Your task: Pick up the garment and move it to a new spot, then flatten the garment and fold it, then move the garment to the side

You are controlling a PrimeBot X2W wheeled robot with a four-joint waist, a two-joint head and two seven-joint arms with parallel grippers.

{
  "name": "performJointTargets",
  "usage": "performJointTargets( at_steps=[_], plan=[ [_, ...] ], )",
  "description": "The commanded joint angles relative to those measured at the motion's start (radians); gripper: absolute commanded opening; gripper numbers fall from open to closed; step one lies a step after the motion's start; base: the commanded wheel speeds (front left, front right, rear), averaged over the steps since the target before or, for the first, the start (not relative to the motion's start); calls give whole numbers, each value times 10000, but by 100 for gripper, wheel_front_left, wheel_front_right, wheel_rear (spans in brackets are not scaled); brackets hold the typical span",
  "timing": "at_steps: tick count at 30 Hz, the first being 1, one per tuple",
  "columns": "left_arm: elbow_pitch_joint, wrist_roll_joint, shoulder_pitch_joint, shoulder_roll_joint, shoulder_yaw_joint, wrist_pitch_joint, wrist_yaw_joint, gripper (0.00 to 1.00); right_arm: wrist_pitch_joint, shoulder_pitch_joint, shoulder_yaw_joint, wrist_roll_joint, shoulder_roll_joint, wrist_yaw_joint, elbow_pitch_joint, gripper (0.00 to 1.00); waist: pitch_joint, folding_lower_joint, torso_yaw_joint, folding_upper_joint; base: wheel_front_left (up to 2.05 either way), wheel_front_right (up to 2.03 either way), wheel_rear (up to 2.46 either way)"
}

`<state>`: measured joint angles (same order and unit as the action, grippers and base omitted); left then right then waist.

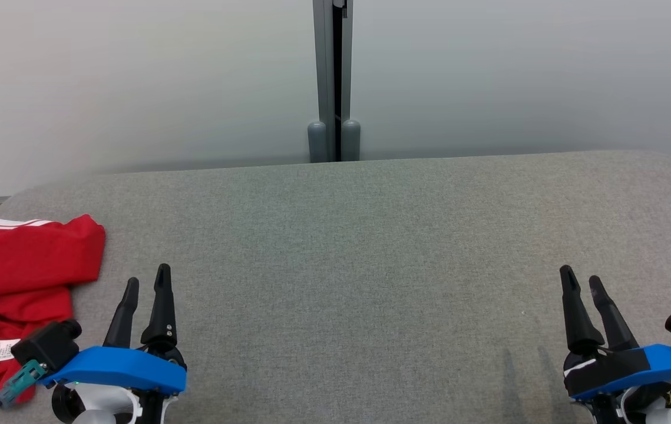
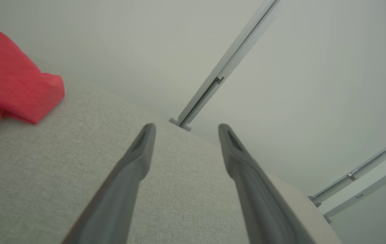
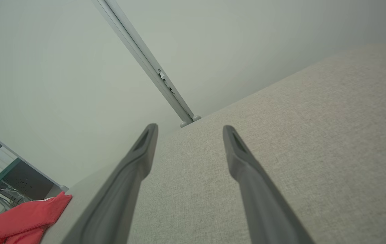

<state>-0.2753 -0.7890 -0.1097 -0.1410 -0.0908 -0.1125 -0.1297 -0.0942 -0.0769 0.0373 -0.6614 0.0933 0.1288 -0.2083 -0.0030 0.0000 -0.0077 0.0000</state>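
With left pincer (image 1: 147,275) and right pincer (image 1: 579,275) spread empty, reach left, pinch garment (image 1: 29,259) by a fold, lift clear

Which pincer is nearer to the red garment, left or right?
Left. The left pincer is just beside the red garment; the right pincer is far across the grey surface.

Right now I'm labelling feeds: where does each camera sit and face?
Head: on the head, facing forward and down at the table; left gripper, right gripper at bottom.
Left wrist: on that wrist, along its fingers, across the table to the wall.
Right wrist: likewise, along its own fingers.
Shared: all show the garment and post.
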Motion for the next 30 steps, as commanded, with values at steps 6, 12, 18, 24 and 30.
performJointTargets(
  at_steps=[6, 12, 18, 24, 30],
  plan=[
    [-146, 832, -330, -174, -195, -237, -9, 100, -114, -196, -28, 840, 54, 18, 86, 100, -3, 0, -14, 0, 0, 0, 0],
    [-370, 1500, -363, -220, -271, -392, -7, 100, -155, -185, -65, 1518, 61, 20, 49, 100, -9, 0, -28, 0, 0, 0, 0],
    [-596, 2151, -380, -246, -335, -542, 30, 100, -191, -159, -82, 2155, 9, 20, 26, 100, -12, 0, -33, 0, 0, 0, 0],
    [-824, 2743, -425, -273, -387, -696, 56, 100, -175, -117, -112, 2695, -29, 22, 2, 100, -16, 0, -35, 0, 0, 0, 0],
    [-1060, 3267, -471, -289, -444, -829, 65, 100, -184, -79, -155, 3158, -46, 23, -53, 100, -21, 0, -47, 0, 0, 0, 0]
  ],
)
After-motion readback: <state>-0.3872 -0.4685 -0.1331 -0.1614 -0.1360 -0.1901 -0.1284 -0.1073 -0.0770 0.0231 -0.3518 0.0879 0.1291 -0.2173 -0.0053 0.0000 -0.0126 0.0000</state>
